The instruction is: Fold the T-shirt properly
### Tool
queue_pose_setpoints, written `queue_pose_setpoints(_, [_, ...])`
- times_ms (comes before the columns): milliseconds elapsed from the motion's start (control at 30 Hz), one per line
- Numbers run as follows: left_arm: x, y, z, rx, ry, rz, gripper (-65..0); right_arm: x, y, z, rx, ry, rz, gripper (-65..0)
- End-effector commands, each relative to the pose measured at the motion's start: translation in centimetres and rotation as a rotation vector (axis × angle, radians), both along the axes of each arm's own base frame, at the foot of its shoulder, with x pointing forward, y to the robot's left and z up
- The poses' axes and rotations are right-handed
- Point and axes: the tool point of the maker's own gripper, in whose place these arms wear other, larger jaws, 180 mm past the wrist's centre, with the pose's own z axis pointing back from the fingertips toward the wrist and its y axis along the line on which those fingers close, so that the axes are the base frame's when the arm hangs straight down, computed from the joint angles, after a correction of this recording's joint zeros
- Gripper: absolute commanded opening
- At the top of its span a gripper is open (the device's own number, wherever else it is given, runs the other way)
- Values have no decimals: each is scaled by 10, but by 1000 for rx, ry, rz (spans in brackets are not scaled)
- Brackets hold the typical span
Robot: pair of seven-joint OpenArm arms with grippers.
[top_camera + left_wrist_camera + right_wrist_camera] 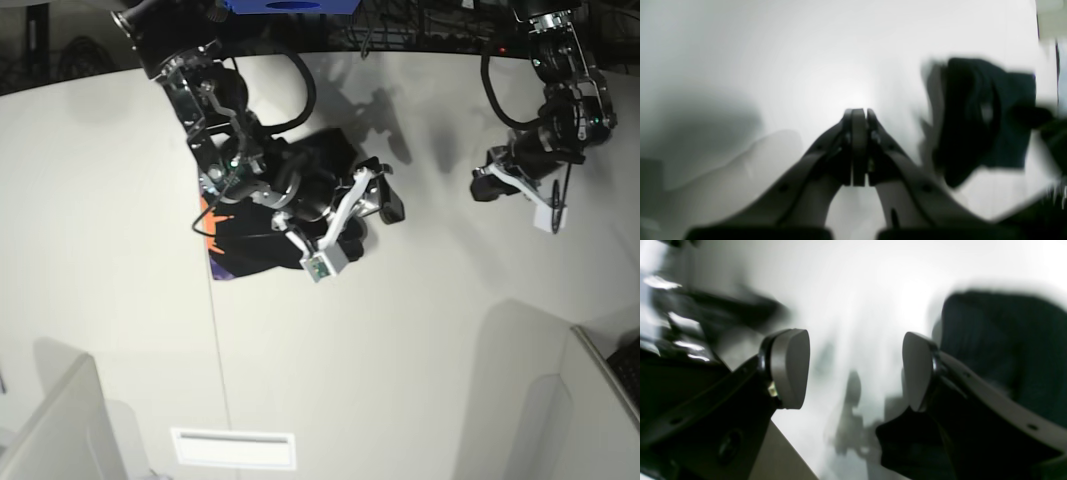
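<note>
Cloth lies bunched under the right arm: the T-shirt (262,240) sits as a dark heap on the white tabletop (420,350), a strip of orange and purple print showing at its outer edge. The right tool (352,228) hangs high above the heap's inner side with its pads (788,368) spread wide and nothing between them; in the right wrist view the black cloth lies immediately beside one finger, not inside the gap. The left tool (858,113) is pressed together, empty, and well apart from the shirt, over bare tabletop. The heap is too crumpled to read a long axis. The right arm is plainly the nearer one, but the next grasp probably falls to the left one. No containers are in view.
</note>
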Motion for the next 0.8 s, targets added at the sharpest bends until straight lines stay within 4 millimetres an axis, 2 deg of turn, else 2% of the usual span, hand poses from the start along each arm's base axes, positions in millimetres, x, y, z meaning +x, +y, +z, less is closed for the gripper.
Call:
queue_pose_setpoints(0, [0,-8,5,-14,-22,-27,-650,15,-17,19,8,-77,-47,-273])
queue_pose_setpoints(33, [-2,-18,3,-24,-13,-53,-650,20,-33,25,5,-98,-85,-305])
queue_pose_setpoints(100, [-6,-40,-1,-44,1,-114,-650,31,-66,32,-1,-120,-176,-422])
queue_pose_setpoints(133, [-8,-54,-4,-62,8,-142,-650,35,-82,31,-3,-118,-228,-504])
queue_pose_setpoints(167, [-8,-68,-4,-85,8,-165,-650,40,-102,28,-11,-110,-287,-614])
queue_pose_setpoints(200, [-9,-81,-4,-109,7,-181,-650,45,-124,25,-17,-102,-352,-650])
queue_pose_setpoints(267, [-10,-95,-3,-145,4,-187,-650,45,-156,17,-22,-75,-456,-650])
queue_pose_setpoints(333, [-5,-105,3,-177,-19,-177,-650,43,-178,10,-40,-60,-511,-650])
queue_pose_setpoints(467, [1,-122,10,-224,-47,-182,-199,38,-202,3,-88,-51,-547,-650])
queue_pose_setpoints(533, [6,-129,15,-228,-89,-215,-39,37,-206,2,-101,-50,-546,-650])
queue_pose_setpoints(567, [9,-131,19,-224,-118,-236,0,37,-206,2,-103,-51,-546,-650])
queue_pose_setpoints(667, [19,-140,19,-249,-152,-260,0,36,-208,0,-109,-47,-545,-650])
queue_pose_setpoints(767, [30,-150,8,-299,-121,-244,0,34,-208,-2,-110,-41,-545,-650])
